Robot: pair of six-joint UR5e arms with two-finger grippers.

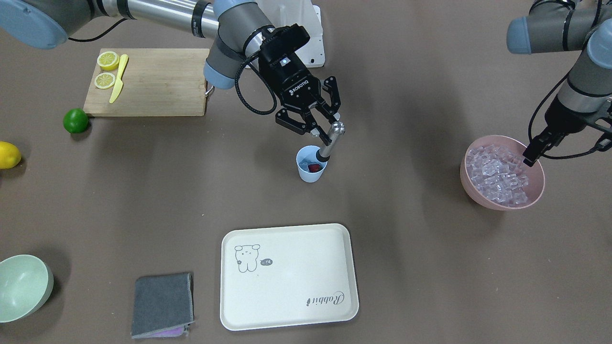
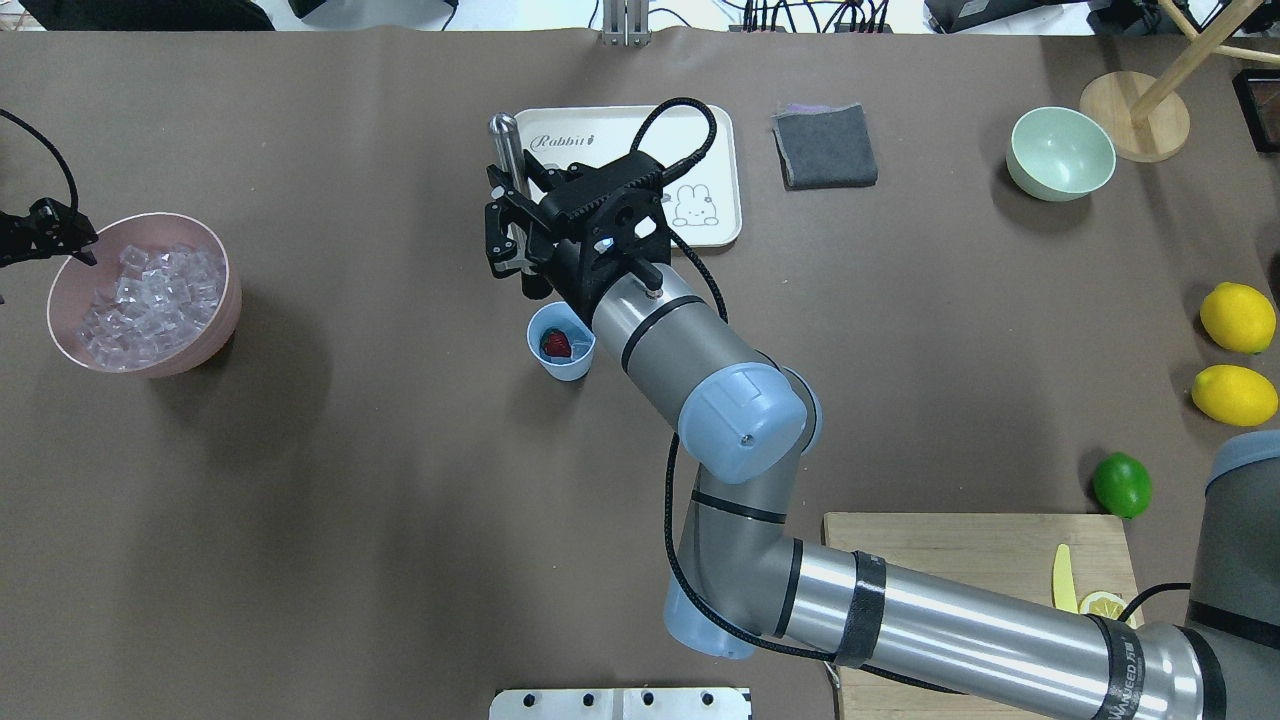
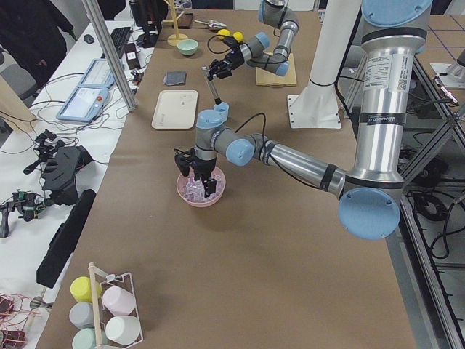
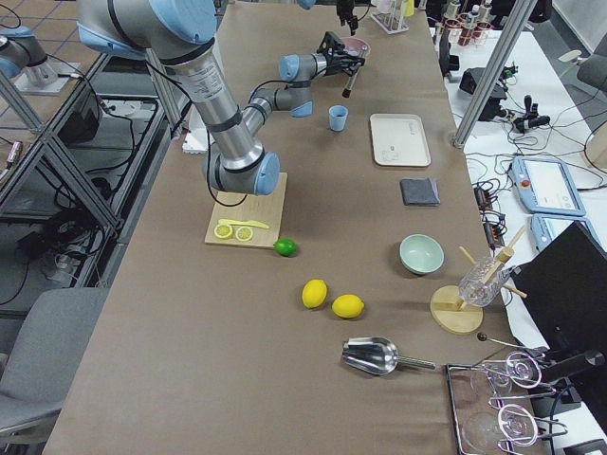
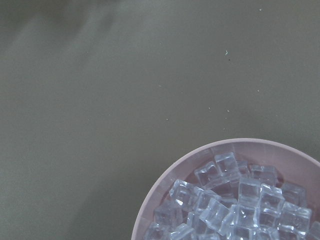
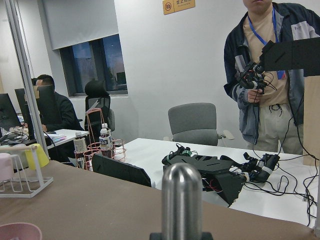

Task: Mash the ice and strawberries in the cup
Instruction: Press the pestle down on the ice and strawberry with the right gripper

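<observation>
**Clearance around cup (image 1: 311,167).** Mouth part-blocked: muddler (image 1: 330,145), gripped in right end effector (image 1: 326,128), slants above it, w/ right arm (image 1: 229,52) overhead on robot's side. Bare surface (image 1: 401,157) btwn cup and pink bowl (image 1: 471,191) (the widest open lane), also btwn cup and tray (image 1: 287,286). Over the bowl's ice (image 1: 497,174), left end effector (image 1: 530,155) hangs at robot-left rim; rest of bowl mouth is open. Cutting board (image 1: 158,81), lime (image 1: 75,120), cloth (image 1: 162,303) lie well apart from cup.
</observation>
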